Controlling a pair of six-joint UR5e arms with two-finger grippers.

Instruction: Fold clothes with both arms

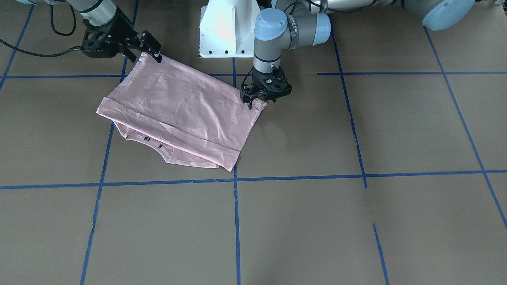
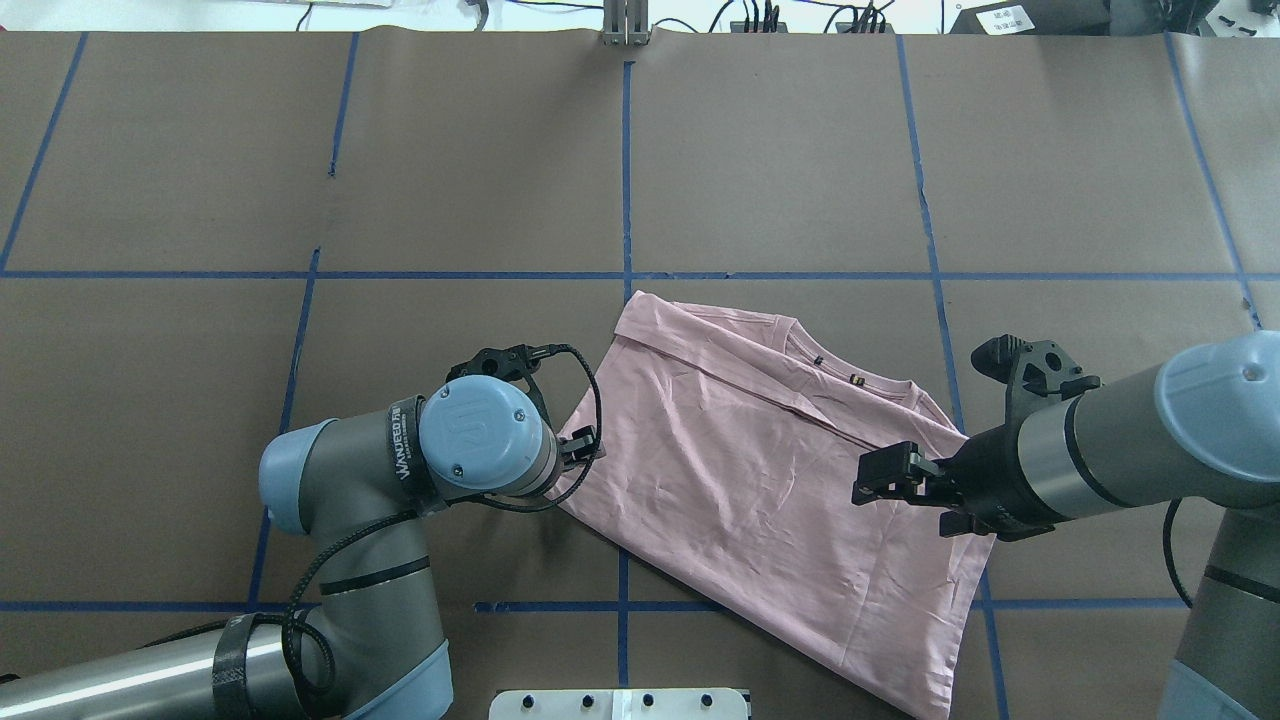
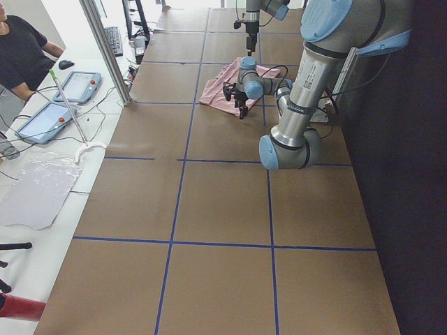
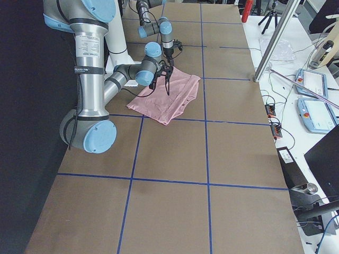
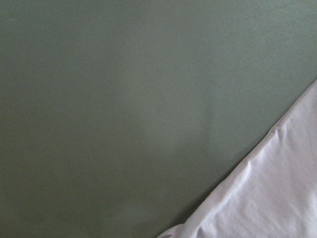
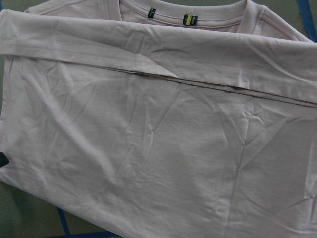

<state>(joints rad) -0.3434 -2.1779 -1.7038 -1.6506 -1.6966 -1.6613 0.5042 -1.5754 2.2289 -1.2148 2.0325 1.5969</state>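
Now: right gripper (image 1: 144,53) hovers over folded shirt (image 1: 178,111), fingers apart; left gripper (image 1: 259,102) low at shirt's corner, grip open.

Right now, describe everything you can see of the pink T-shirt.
The T-shirt is pale pink, a soft, wrinkled knit. It lies on the brown table, folded over so that a plain side faces up. A hemmed edge runs beside the ribbed collar, which peeks out with two small labels. No print shows. The left gripper meets one corner on the robot's side and the right gripper hovers above the cloth. Neither pinches the cloth.
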